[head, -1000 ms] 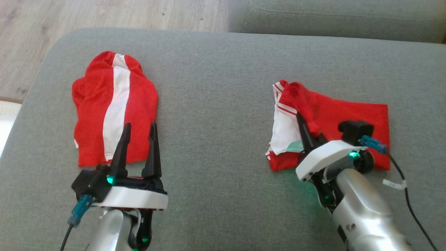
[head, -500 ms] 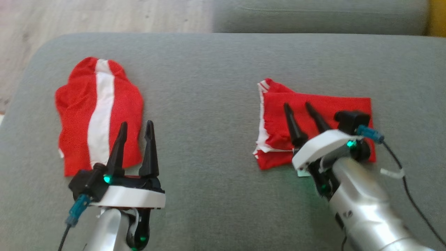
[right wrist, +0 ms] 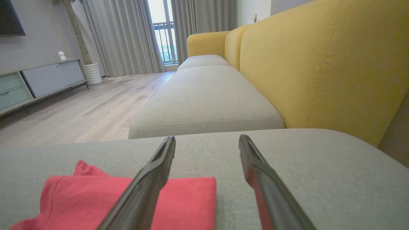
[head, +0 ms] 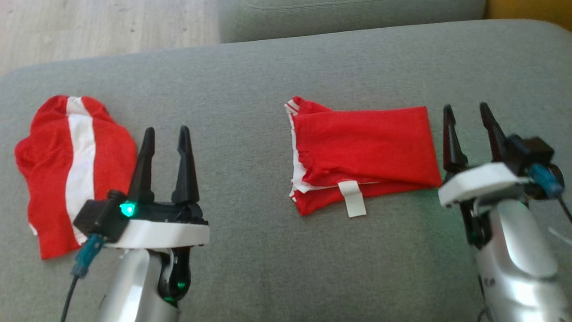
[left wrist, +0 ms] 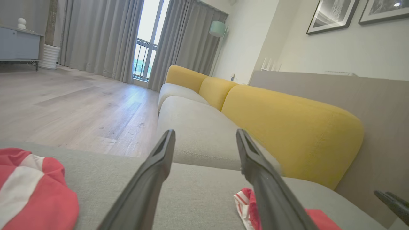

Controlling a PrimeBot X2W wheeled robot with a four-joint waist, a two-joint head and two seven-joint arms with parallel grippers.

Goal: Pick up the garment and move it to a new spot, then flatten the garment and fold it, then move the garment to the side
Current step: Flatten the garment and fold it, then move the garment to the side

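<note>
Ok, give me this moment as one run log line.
red garment: folded, on grey cushion | left hand: open, empty | right hand: open, empty, by its right edge | striped garment: rumpled, at left

The folded garment [head: 362,147] lies on the cushion [head: 250,85], right of the second garment [head: 44,179].

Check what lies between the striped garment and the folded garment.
In the head view, the open left gripper stands between the striped garment and the folded garment; otherwise bare grey cushion.
</note>
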